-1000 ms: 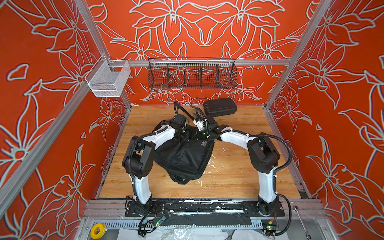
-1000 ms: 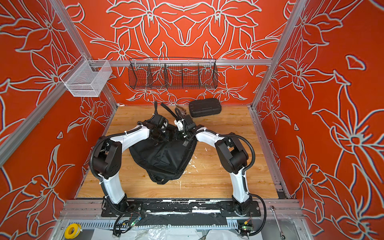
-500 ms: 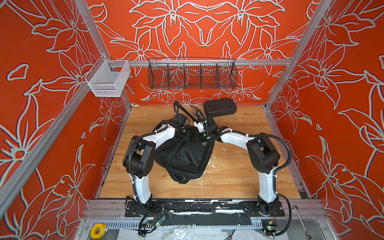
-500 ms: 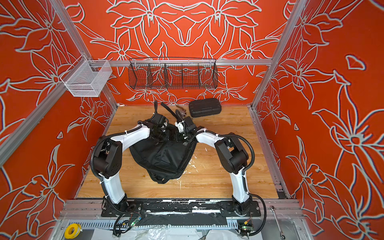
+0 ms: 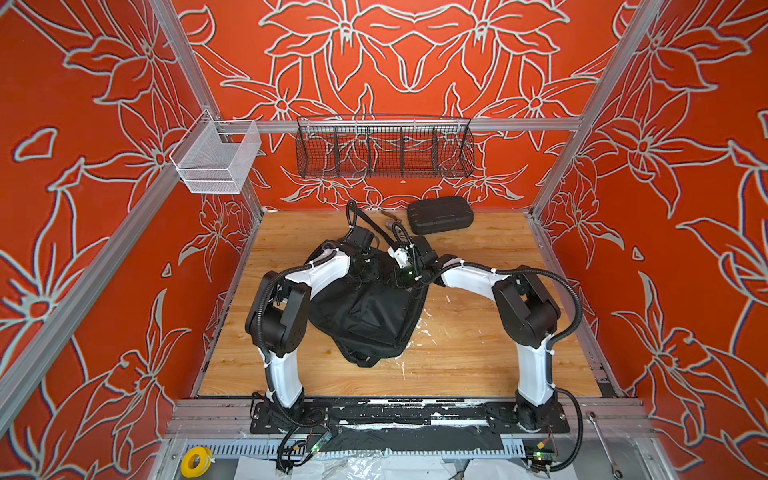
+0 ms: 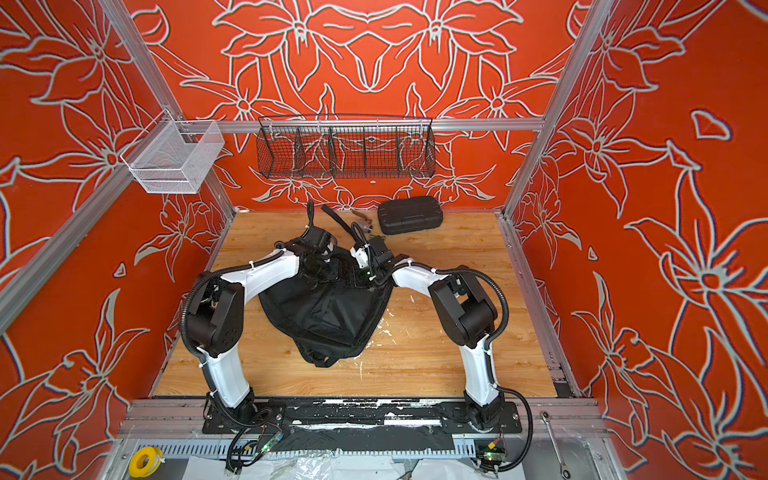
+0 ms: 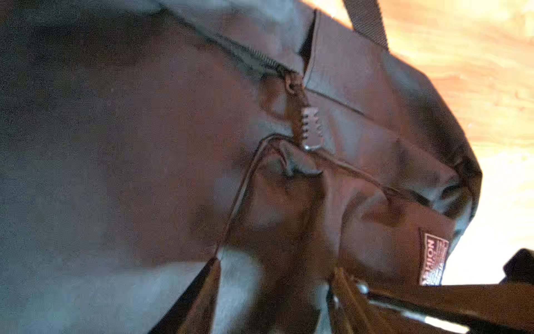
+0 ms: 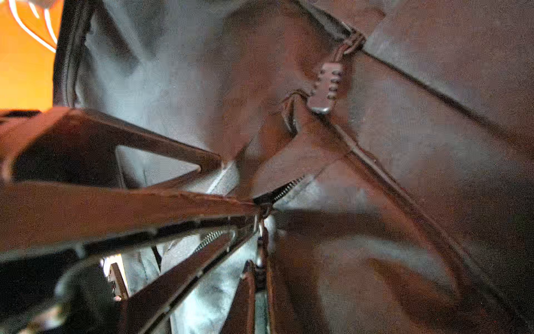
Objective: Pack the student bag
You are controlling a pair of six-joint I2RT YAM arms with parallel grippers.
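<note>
Black fabric, top views: student bag (image 5: 365, 316) (image 6: 320, 316) lies slumped mid worktop (image 5: 478, 353) between both arms, narrow end toward the robot base.
Left claw, top views: left claw (image 5: 370, 270) is down on the bag's far end. It is black on black, so its opening is unreadable here.
Right claw, top views: right claw (image 5: 401, 278) is on the same end, just beside the left one. Its state is unreadable here too.
Ribbed case, top views: ribbed case (image 5: 439, 215) (image 6: 409, 215) sits at the back of the worktop, apart from the bag.
Bag, left wrist: fabric fills the view. A zip pull (image 7: 310, 128) hangs at the pocket corner, with the label patch (image 7: 435, 260) near the edge and a strap (image 7: 365, 23) running off over the wood.
Left claw, left wrist: fingers (image 7: 199, 295) stand apart with bag fabric bulging between them and no clear pinch.
Right claw, right wrist: right claw (image 8: 258, 214) is closed tight, tips meeting on a zip pull just below the zip teeth (image 8: 286, 188).
Other zip pull, right wrist: it hangs free, away from the tips.
</note>
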